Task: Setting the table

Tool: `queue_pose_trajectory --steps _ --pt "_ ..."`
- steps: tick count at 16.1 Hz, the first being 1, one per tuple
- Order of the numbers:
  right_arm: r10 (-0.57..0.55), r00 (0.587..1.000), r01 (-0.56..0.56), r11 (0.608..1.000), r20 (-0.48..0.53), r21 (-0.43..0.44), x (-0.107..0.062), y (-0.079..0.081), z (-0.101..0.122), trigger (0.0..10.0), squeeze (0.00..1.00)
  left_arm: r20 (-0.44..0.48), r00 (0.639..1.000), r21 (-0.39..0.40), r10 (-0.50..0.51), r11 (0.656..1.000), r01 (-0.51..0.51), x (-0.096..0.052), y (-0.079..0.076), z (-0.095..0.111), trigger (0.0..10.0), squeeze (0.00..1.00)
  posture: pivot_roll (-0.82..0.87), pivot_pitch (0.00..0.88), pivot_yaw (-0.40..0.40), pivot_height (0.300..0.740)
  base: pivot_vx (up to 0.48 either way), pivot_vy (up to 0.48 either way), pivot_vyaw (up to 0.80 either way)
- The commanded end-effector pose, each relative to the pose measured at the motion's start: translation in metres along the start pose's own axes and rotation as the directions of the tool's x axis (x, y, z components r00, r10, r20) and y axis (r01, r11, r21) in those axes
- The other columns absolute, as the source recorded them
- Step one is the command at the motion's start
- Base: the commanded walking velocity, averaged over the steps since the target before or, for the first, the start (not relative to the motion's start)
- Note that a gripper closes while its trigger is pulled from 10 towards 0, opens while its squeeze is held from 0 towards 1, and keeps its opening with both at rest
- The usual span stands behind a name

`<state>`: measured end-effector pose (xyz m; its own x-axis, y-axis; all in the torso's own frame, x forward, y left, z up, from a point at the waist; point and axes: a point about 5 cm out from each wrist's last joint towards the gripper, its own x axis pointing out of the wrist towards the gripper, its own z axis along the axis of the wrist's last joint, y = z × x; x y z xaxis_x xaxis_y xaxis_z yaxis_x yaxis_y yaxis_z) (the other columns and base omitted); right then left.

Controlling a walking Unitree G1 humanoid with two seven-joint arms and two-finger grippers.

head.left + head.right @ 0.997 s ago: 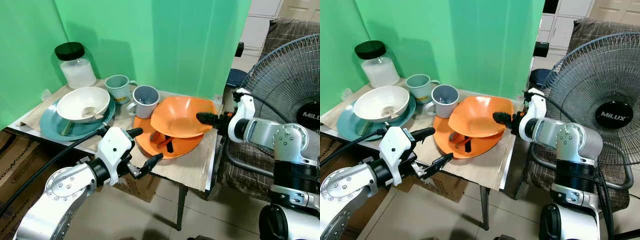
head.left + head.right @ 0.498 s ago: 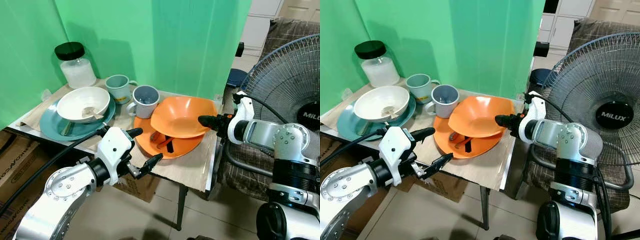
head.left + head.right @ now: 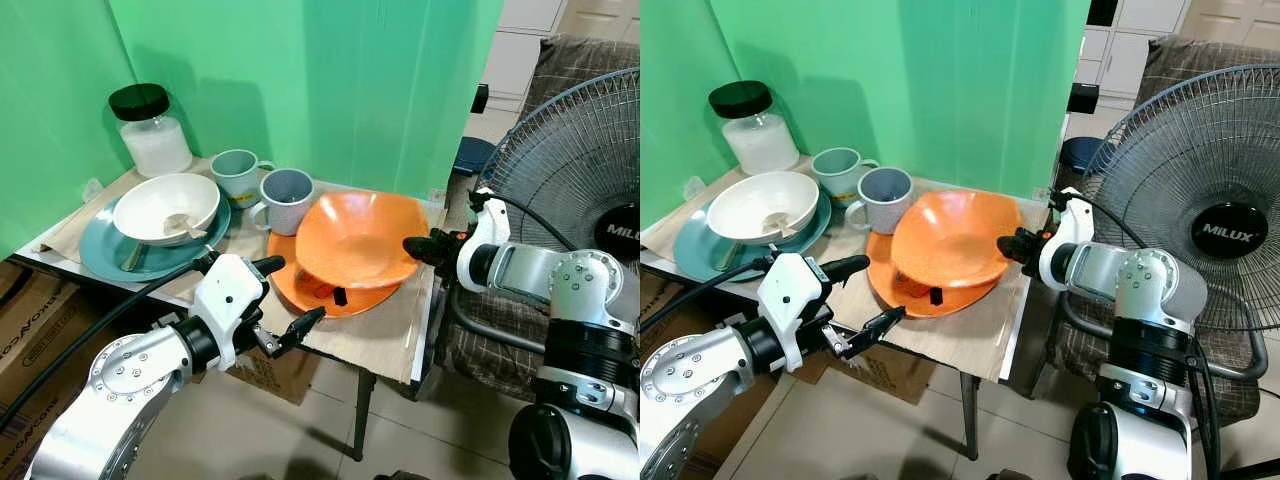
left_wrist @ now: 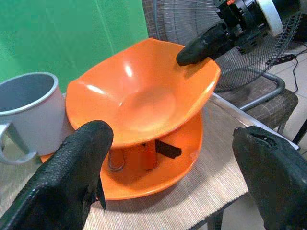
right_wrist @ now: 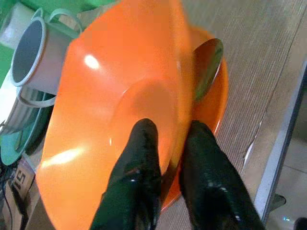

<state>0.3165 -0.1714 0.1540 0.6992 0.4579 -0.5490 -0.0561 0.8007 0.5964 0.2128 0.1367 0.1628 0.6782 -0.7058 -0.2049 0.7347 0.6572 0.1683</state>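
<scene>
The orange bowl (image 3: 358, 240) sat tilted above the orange plate (image 3: 330, 288) near the right end of the small table (image 3: 385, 335), its hollow facing up and toward the robot. The right gripper (image 3: 418, 247) had its two black fingers (image 5: 139, 177) pinched on the bowl's right rim, one finger inside the bowl and the other outside, so the bowl was held at a slant over the plate. Under the bowl, on the plate, lay a spoon (image 5: 207, 60) and some orange-handled cutlery (image 4: 149, 155). The left gripper (image 3: 283, 300) hung in front of the table's near edge, fingers spread wide and holding nothing. Just behind the plate stood a grey mug (image 3: 285, 199), and beside it a green mug (image 3: 238, 175). Further left, a white bowl (image 3: 166, 207) rested on a teal plate (image 3: 105, 250), with a jar with a black lid (image 3: 150, 130) behind them. A green screen (image 3: 300, 80) backed the table, and a standing fan (image 3: 580, 160) stood to the right.
</scene>
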Motion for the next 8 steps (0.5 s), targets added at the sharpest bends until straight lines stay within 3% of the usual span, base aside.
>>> queue_pose_trajectory --steps 1,8 --pt "0.003 1.0 -0.003 1.0 0.008 0.003 -0.002 0.003 0.003 0.0 0.0 -0.007 1.0 0.013 0.002 1.0 -0.002 0.001 0.001 -0.001 10.0 0.0 0.02 0.0 0.042 0.74 0.0 0.0 0.0" --pt "0.029 0.995 -0.04 0.992 0.091 0.117 -0.015 -0.002 0.014 0.0 0.0 -0.008 1.0 0.022 -0.005 1.0 0.006 0.002 0.003 -0.001 10.0 0.0 0.01 0.0 0.067 0.74 0.0 0.0 0.0"
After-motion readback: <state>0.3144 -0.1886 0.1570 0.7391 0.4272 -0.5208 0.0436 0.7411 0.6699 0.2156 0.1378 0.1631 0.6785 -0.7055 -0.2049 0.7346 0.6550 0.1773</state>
